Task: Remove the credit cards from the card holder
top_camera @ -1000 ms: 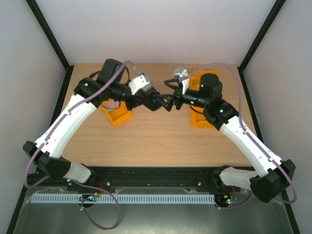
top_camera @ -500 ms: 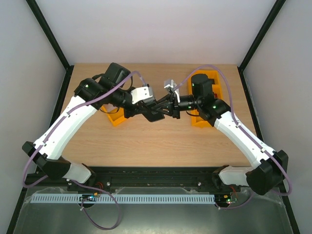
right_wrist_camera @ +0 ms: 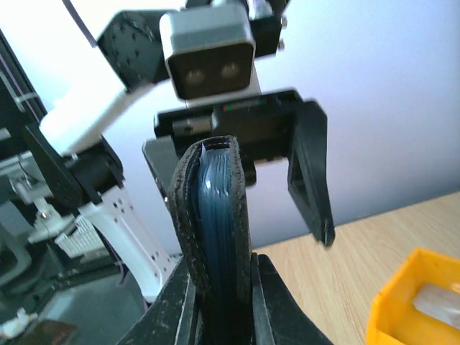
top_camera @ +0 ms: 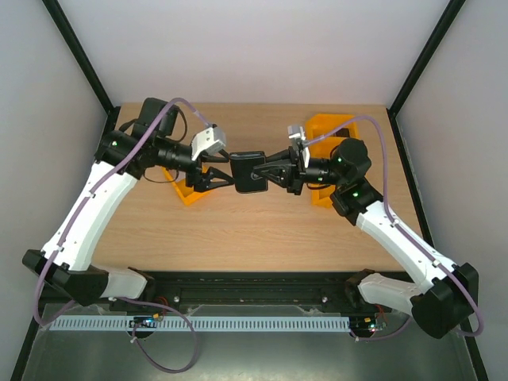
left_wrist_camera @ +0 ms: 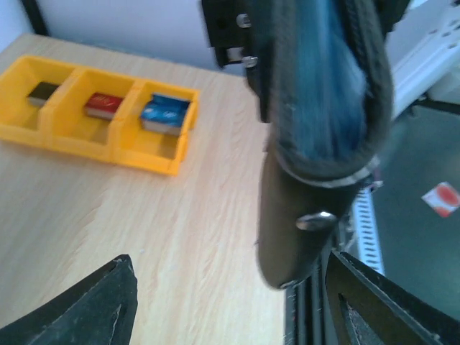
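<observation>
The black card holder [top_camera: 248,172] hangs in the air above the table's middle, with my right gripper [top_camera: 270,172] shut on its right side. In the right wrist view it stands edge-on between the fingers [right_wrist_camera: 277,302], and the teal-blue edges of the credit cards [right_wrist_camera: 218,215] show packed inside it. My left gripper [top_camera: 216,174] is open just left of the holder, with its jaws spread and not touching it. In the left wrist view the card holder [left_wrist_camera: 302,180] looms close and blurred, its metal clasp stud [left_wrist_camera: 316,220] showing, above my open left gripper [left_wrist_camera: 237,316].
An orange tray [top_camera: 190,193] lies under the left arm, and another orange tray [top_camera: 327,125] under the right arm. The left wrist view shows an orange tray [left_wrist_camera: 108,154] with a black block, a red block and a blue item in its compartments.
The right gripper closed on the card holder. The left gripper then let go, opened and drew back to the left. The holder now sits higher and flatter between both arms.
</observation>
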Robot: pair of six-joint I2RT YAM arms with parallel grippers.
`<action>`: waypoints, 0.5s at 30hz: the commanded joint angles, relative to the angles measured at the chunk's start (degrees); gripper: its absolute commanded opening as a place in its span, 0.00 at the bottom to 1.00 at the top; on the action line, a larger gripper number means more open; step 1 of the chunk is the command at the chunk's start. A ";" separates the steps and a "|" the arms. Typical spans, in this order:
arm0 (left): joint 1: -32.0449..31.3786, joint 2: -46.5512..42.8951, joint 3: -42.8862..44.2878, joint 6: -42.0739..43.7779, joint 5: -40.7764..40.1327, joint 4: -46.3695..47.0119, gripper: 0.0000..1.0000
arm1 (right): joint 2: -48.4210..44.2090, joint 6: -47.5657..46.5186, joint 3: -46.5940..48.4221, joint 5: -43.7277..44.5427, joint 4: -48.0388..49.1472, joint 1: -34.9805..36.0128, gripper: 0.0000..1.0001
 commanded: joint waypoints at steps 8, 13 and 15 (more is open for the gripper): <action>-0.10 -0.51 -3.52 -3.29 16.99 4.93 0.73 | -0.68 16.66 -3.02 4.22 23.16 0.33 0.02; -0.18 -0.12 -5.37 -13.39 15.54 12.47 0.65 | 0.21 16.67 -3.19 3.30 22.41 0.85 0.02; -0.63 0.25 -5.94 -15.27 15.21 13.93 0.60 | 0.13 16.00 -3.01 3.73 21.27 0.98 0.02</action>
